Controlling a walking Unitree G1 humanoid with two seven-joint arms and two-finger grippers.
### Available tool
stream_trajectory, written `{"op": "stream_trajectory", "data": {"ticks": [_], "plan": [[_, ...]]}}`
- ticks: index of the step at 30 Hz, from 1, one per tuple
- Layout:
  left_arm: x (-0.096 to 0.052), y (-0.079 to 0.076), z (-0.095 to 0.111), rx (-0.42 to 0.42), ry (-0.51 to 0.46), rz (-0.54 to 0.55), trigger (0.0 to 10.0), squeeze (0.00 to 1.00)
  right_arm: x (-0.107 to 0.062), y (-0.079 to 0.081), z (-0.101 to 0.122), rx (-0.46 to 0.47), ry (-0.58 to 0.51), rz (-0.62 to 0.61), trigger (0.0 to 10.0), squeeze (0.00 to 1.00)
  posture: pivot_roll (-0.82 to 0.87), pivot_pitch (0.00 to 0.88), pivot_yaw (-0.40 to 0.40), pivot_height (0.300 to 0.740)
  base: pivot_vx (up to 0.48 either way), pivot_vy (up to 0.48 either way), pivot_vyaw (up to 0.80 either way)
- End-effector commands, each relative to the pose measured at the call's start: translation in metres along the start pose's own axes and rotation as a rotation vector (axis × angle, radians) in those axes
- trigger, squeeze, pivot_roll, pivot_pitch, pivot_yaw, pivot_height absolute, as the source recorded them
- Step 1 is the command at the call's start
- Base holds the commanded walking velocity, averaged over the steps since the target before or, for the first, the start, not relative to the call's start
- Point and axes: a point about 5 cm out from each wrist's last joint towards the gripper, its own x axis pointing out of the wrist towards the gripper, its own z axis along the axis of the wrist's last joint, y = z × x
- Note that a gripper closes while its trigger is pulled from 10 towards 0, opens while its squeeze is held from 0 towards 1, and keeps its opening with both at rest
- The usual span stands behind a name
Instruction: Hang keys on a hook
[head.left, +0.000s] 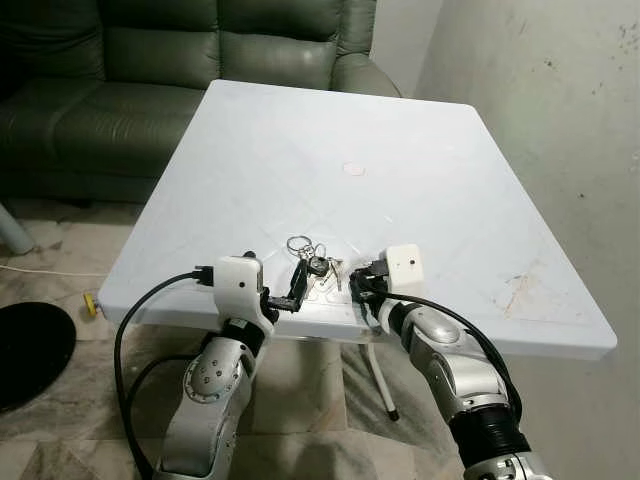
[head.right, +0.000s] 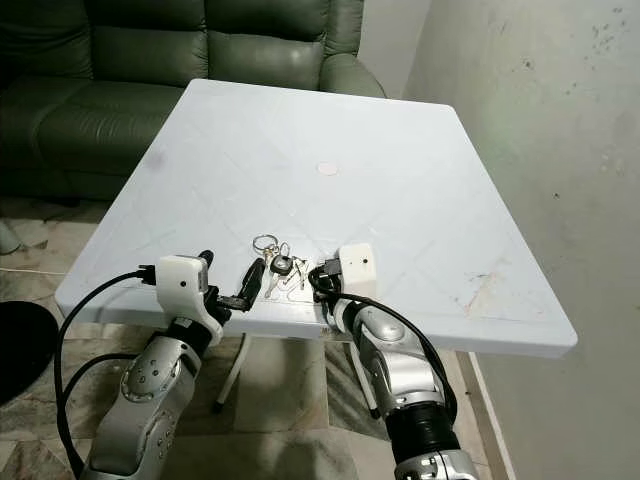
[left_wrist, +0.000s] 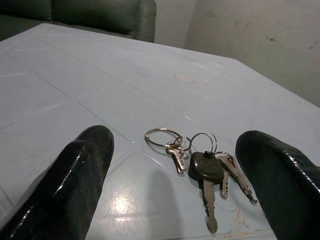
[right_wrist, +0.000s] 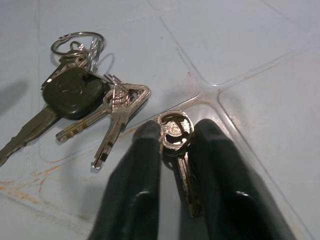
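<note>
- i am looking down at a white bench (head.left: 420, 180) with a dark green sofa (head.left: 150, 70) behind it and a pale wall (head.left: 560, 90) on my right.
- a bunch of keys (head.left: 315, 262) lies flat on the bench near its front edge, between my two hands.
- the bunch has a black-headed key (left_wrist: 205, 167), several small silver keys and a few metal rings (left_wrist: 162, 137), one ring lying toward the far side of the bunch.
- my left hand (head.left: 296, 284) reaches over the front edge of the bench, just on my side of the bunch.
- its two black fingers (left_wrist: 75, 180) are spread wide apart, one on each side of the bunch in my left wrist view, and they hold nothing.
- my right hand (right_wrist: 175, 145) rests low at the bench surface, just beside the bunch on its right.
- its two black fingers (right_wrist: 137, 175) are nearly closed, pinching a single silver key (right_wrist: 176, 140) between them.
- that single key lies apart from the bunch; its round head sticks out past the fingertips and its blade runs back between the fingers.
- a small round mark (head.left: 354, 169) sits near the middle of the bench, well apart from the keys.
- brownish stains (head.left: 515, 290) show on the bench near its front right corner.
- a tiled floor (head.left: 60, 270) shows to the left of the bench, with a dark round object (head.left: 30, 350) lying on it.
</note>
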Motion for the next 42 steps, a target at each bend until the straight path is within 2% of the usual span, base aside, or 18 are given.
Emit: {"op": "stream_trajectory", "data": {"ticks": [1, 18, 22, 24, 28, 32, 34, 36, 37, 39, 40, 41, 42], "plan": [[0.001, -0.009, 0.002, -0.017, -0.011, -0.016, 10.0, 0.0, -0.001, -0.004, 0.007, -0.014, -0.03, -0.018, 0.0, 0.0, 0.02, 0.072, -0.116, 0.74, 0.0, 0.0, 0.0], [0.002, -0.008, 0.003, -0.016, -0.012, -0.009, 10.0, 0.0, -0.003, -0.01, 0.013, -0.04, -0.071, -0.046, 0.0, 0.0, 0.02, 0.079, -0.118, 0.74, 0.0, 0.0, 0.0], [0.003, -0.007, 0.003, -0.014, -0.012, -0.005, 10.0, 0.0, -0.001, -0.014, 0.024, 0.009, -0.127, -0.061, 0.0, 0.0, 0.02, 0.077, -0.118, 0.74, 0.0, 0.0, 0.0], [0.005, -0.005, 0.003, -0.006, -0.011, 0.014, 10.0, 0.0, 0.0, -0.018, 0.041, 0.074, -0.187, -0.094, 0.0, 0.0, 0.02, 0.072, -0.116, 0.74, 0.0, 0.0, 0.0], [0.007, 0.0, 0.004, -0.012, -0.011, 0.047, 10.0, 0.0, 0.0, -0.02, 0.053, 0.088, -0.233, -0.115, 0.0, 0.0, 0.02, 0.064, -0.115, 0.74, 0.0, 0.0, 0.0], [0.02, 0.017, 0.011, -0.047, -0.02, 0.155, 10.0, 0.0, -0.003, -0.028, 0.086, 0.121, -0.35, -0.18, 0.0, 0.0, 0.02, 0.052, -0.11, 0.74, 0.0, 0.0, 0.0], [0.033, 0.027, 0.022, -0.056, -0.051, 0.201, 10.0, 0.0, -0.005, -0.03, 0.101, 0.129, -0.401, -0.196, 0.0, 0.0, 0.02, 0.043, -0.109, 0.74, 0.0, 0.0, 0.0], [0.046, 0.039, 0.037, -0.128, -0.099, 0.257, 10.0, 0.0, -0.006, -0.035, 0.115, 0.146, -0.449, -0.228, 0.0, 0.0, 0.02, 0.04, -0.107, 0.74, 0.0, 0.0, 0.0], [0.048, 0.04, 0.039, -0.139, -0.104, 0.263, 10.0, 0.0, -0.006, -0.035, 0.116, 0.151, -0.454, -0.233, 0.0, 0.0, 0.02, 0.04, -0.107, 0.74, 0.0, 0.0, 0.0], [0.056, 0.045, 0.047, -0.131, -0.124, 0.28, 10.0, 0.0, -0.007, -0.038, 0.123, 0.171, -0.479, -0.25, 0.0, 0.0, 0.02, 0.029, -0.106, 0.74, 0.0, 0.0, 0.0], [0.065, 0.05, 0.058, -0.106, -0.151, 0.286, 10.0, 0.0, -0.008, -0.039, 0.13, 0.163, -0.513, -0.27, 0.0, 0.0, 0.02, 0.02, -0.101, 0.74, 0.0, 0.0, 0.0], [0.065, 0.05, 0.058, -0.106, -0.151, 0.286, 10.0, 0.0, -0.008, -0.039, 0.13, 0.163, -0.513, -0.27, 0.0, 0.0, 0.02, 0.02, -0.101, 0.74, 0.0, 0.0, 0.0], [0.07, 0.052, 0.068, -0.09, -0.185, 0.265, 10.0, 0.0, -0.009, -0.038, 0.133, 0.154, -0.531, -0.275, 1.3, 0.0, 0.01, 0.015, -0.099, 0.74, 0.0, 0.0, 0.0]]}}
